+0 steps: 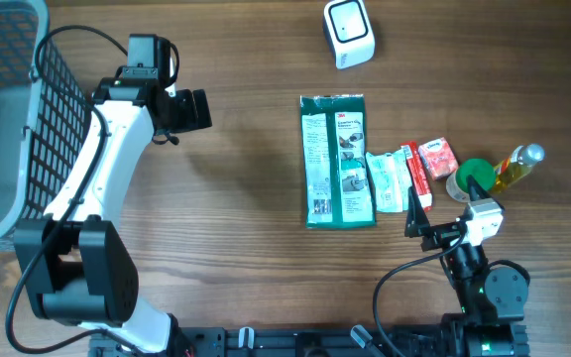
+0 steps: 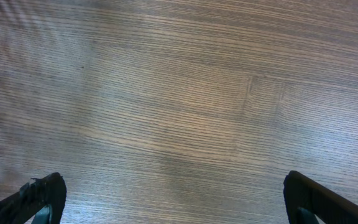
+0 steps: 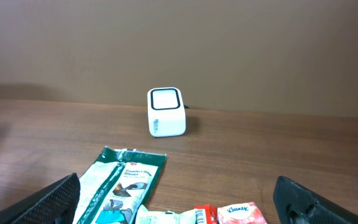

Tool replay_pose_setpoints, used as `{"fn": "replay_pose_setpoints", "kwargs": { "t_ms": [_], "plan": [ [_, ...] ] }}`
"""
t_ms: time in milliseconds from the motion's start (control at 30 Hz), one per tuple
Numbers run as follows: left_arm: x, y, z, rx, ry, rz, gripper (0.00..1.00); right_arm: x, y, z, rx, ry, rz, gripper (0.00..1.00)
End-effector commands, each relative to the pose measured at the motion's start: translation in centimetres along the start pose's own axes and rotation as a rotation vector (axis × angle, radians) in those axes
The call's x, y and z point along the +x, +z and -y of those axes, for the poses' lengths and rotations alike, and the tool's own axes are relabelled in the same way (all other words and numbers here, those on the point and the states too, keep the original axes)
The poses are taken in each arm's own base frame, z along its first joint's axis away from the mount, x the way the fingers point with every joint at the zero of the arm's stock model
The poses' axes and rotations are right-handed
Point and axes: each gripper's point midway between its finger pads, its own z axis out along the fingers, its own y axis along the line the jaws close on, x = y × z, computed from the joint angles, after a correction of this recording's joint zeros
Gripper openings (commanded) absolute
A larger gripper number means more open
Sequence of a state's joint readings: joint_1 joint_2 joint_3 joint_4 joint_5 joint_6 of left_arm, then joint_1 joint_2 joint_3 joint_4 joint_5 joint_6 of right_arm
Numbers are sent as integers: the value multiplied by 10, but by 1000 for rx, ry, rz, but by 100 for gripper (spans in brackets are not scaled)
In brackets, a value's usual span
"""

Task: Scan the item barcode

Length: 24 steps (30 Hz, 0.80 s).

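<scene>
Wooden desk (image 1: 246, 119) carries a green packet (image 1: 337, 164) at frame centre, below the scanner (image 1: 349, 33); likely light, floppy, best pinched at an edge. Both left gripper (image 1: 191, 109) and right gripper (image 1: 419, 220) gape wide, empty.

You can read "Kleenex" on the small red tissue pack (image 3: 240, 213); print on the flat green packet (image 3: 120, 186) reads "Comfort Grip Gloves".

Matt wood-grain table (image 1: 246, 248), glossy plastic scanner (image 1: 349, 32)
</scene>
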<state>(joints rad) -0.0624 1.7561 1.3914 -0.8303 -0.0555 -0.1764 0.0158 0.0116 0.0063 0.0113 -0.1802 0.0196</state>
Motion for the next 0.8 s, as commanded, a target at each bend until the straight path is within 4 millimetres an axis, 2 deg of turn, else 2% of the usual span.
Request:
{"fn": "replay_pose_setpoints", "kwargs": {
  "t_ms": [0,567,633,733,767],
  "plan": [
    [0,3,-4,-9,7,-4,100,-2,0,-2,-12,-20,9,100],
    [-2,-1,-3,-7,6,7,100,-2,-1,-2,-12,-19,9,100],
    [-7,-15,-3,2,4,44,100,-2,-1,-2,-12,-20,9,100],
    [-20,-61,-2,31,-3,164,100,-2,-1,-2,-12,-19,9,100],
    [-25,-91,-3,49,-7,239,100,-2,-1,-2,-12,-19,9,100]
  ]
}}
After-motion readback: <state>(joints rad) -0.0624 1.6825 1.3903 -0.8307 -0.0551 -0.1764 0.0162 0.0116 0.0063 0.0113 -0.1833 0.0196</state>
